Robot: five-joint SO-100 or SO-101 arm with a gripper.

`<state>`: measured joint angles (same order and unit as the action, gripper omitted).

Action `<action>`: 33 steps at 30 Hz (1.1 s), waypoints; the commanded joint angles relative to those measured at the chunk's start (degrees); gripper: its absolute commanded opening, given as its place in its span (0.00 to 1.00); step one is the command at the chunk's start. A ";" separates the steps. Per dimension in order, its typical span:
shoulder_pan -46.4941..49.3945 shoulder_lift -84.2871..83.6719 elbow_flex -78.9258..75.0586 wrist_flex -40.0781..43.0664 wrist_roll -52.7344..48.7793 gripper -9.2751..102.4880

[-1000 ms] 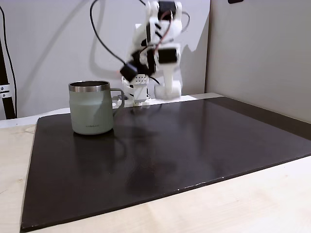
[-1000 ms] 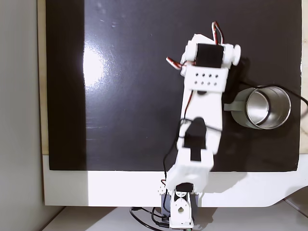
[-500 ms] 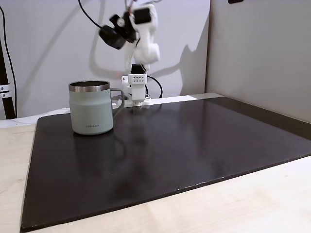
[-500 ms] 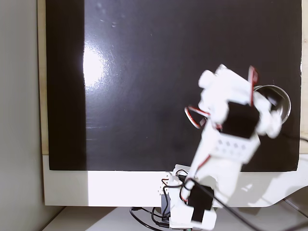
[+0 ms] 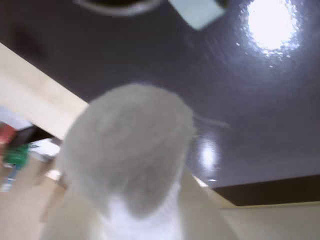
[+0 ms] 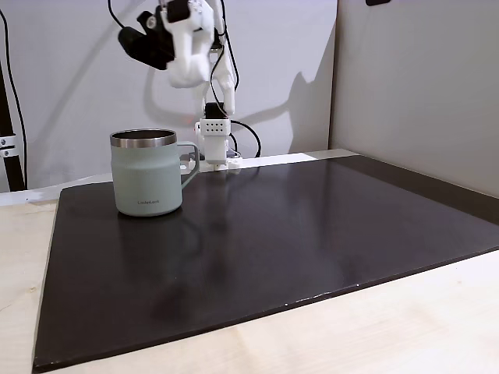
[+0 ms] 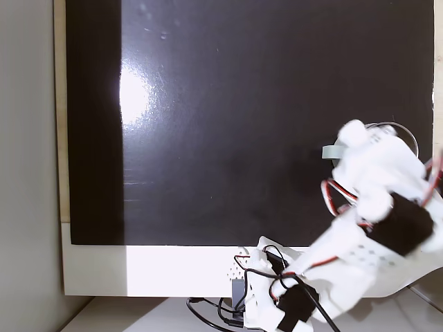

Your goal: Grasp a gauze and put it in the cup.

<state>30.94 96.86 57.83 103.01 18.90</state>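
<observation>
Where the arm sits: in a fixed view from the side, the white robot arm is raised high at the back left of the mat, with black cables looping off it.
Gripper: the arm's two-finger gripper hangs in the air above and slightly behind the mug, well clear of its rim.
Grip: closed around the roll, which is carried right in front of the wrist camera. The fingers themselves are too blurred to make out.
Gauze: the small white cylindrical roll of soft gauze takes up the lower middle of the wrist view, end-on and out of focus, off the mat.
Cup: the pale sage-green mug with a bare steel rim stands upright on the mat's back left part, handle to the right in that side view. In a fixed view from above, the arm covers most of it, leaving part of the rim showing. In the wrist view its rim cuts the top edge.
Surface: a glossy black rectangular mat lies on a light wooden table.
Glare: a bright patch of reflected light sits on the mat.
</observation>
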 commanded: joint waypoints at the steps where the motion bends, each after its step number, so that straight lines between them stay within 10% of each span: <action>1: 4.31 4.48 -1.14 0.18 -1.05 0.08; 33: 11.87 4.83 21.97 -15.82 -2.55 0.08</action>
<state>43.68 100.90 80.07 88.33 15.91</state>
